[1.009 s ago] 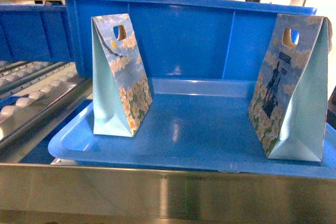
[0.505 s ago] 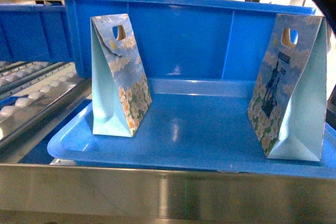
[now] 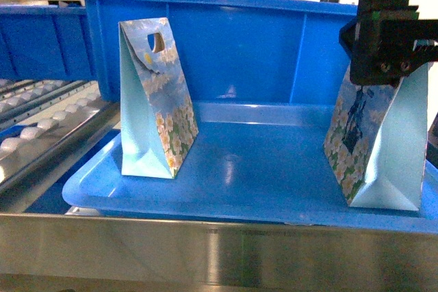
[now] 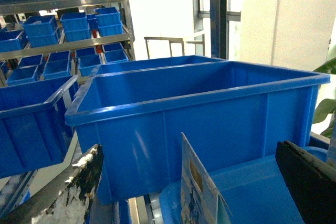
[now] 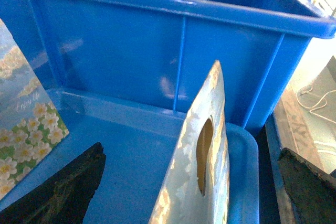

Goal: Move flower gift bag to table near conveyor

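You're looking at two flower gift bags standing upright on the blue tray (image 3: pixel 260 189), long axis vertical, cut-out handles at the top. The left bag (image 3: pixel 154 100) is facing its flower print toward the right bag (image 3: pixel 373 141), which is facing back. Your right gripper (image 5: pixel 197 182) is sitting wide open, straddling the right bag's top edge, not touching. The left gripper (image 4: pixel 191 182) is also hanging open, above the left bag. The conveyor (image 3: pixel 41 121) rollers are running along the left.
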